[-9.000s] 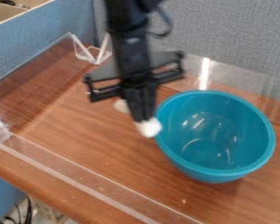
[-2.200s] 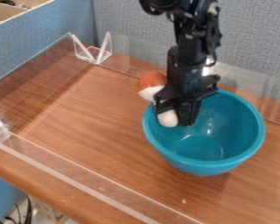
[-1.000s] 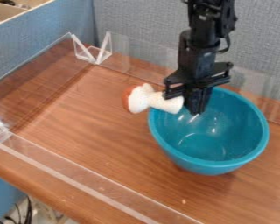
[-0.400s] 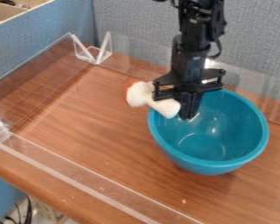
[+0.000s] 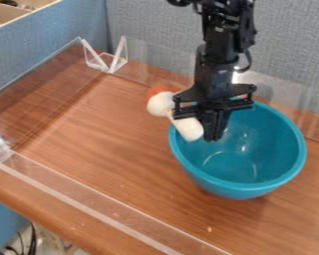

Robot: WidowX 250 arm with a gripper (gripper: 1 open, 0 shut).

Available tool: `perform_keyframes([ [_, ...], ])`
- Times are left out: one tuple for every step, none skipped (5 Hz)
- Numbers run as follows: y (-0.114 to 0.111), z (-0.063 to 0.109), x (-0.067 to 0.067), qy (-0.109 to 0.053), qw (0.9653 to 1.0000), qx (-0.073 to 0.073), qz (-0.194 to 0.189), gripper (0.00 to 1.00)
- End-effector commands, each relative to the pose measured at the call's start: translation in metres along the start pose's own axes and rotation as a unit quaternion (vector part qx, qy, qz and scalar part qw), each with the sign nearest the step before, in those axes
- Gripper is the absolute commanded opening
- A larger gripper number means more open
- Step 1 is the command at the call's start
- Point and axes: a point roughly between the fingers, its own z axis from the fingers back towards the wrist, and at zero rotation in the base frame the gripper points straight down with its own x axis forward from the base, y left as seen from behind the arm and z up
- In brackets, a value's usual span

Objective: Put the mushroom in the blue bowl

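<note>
Slim black arm (image 5: 221,45) with black crossbar claw (image 5: 213,127).

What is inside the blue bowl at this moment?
Only bare glossy teal shows inside the blue bowl. The mushroom hangs in the gripper at the left rim, not yet in. The gripper covers a sliver of the inner wall.

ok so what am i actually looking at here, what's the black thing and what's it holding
The black thing is a robot arm reaching down from above. One camera took this, looking down at the table from one side. The arm's jaws are shut on a small toy mushroom, cream stem and orange cap, held in the air at the left rim of a large blue bowl. The bowl sits on a wooden table with clear plastic walls along its edges.
</note>
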Motion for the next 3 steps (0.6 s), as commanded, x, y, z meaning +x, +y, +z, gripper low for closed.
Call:
perform_keyframes([
  [-0.013,0.018,0.006,-0.023,0.9993,-0.03,-0.004,0.0],
  [-0.021,0.01,0.008,-0.021,0.9994,-0.028,-0.007,0.0],
  [-0.028,0.002,0.011,-0.018,0.9995,-0.024,-0.011,0.0],
])
